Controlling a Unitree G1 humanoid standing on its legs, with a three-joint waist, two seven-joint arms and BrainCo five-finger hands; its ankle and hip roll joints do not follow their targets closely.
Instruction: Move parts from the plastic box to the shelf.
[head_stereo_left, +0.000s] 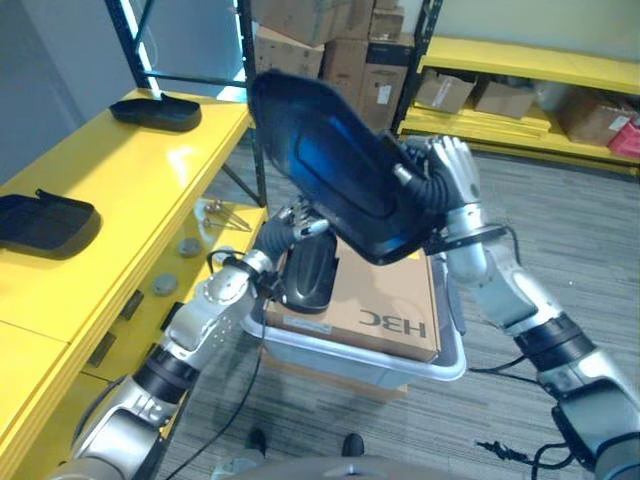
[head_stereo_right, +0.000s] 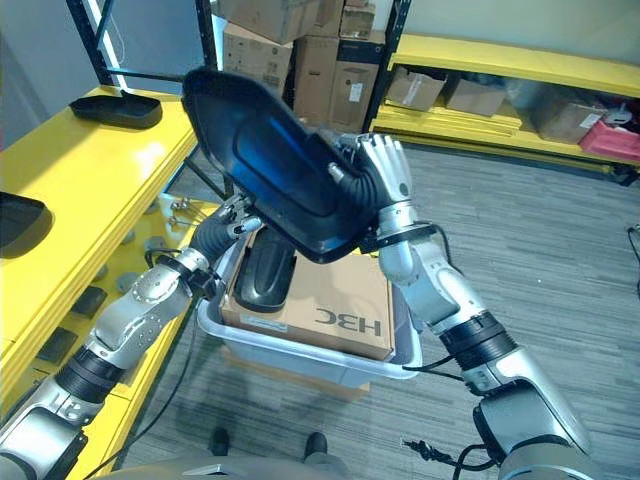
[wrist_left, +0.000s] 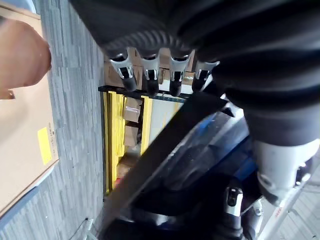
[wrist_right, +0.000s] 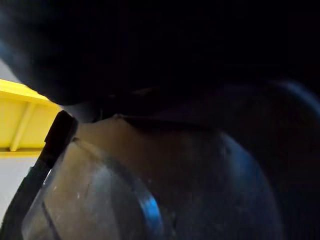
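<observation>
held part (head_stereo_left: 330, 165): glossy black, blue sheen
shelf (head_stereo_left: 120, 190): yellow
plastic box (head_stereo_left: 440, 365): pale grey
carton (head_stereo_left: 385, 300): brown
floor (head_stereo_left: 580, 240): grey striped

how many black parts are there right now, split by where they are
On the yellow shelf: 2, far part and near part
Held up by the right hand: 1, large part
In the plastic box: 1, small part
Total: 4

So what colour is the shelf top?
Bright yellow shelf, clearest in the left eye view.

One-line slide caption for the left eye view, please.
Right hand lifts a black part above the plastic box; left hand reaches under it, two parts already on the shelf.
</observation>
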